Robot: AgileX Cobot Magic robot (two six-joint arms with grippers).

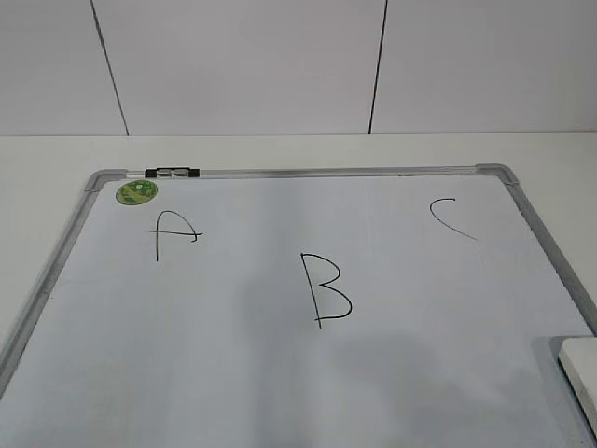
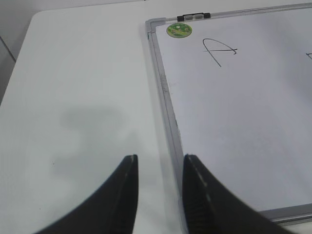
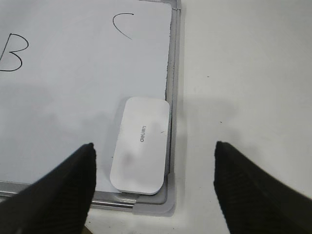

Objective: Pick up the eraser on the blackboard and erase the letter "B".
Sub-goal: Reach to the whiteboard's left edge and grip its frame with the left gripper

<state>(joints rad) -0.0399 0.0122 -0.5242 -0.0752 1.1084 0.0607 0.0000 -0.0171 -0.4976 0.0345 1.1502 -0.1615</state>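
Note:
The blackboard is a white board in a grey frame, lying flat. The letter "B" is drawn in black near its middle; part of it shows in the right wrist view. The white eraser lies in the board's near right corner, and its edge shows in the exterior view. My right gripper is open wide above the eraser, apart from it. My left gripper is open and empty over the board's left frame. Neither gripper shows in the exterior view.
A black "A" and a "C" are also on the board. A green round sticker and a small clip sit at the far left corner. The white table surrounds the board, with a wall behind.

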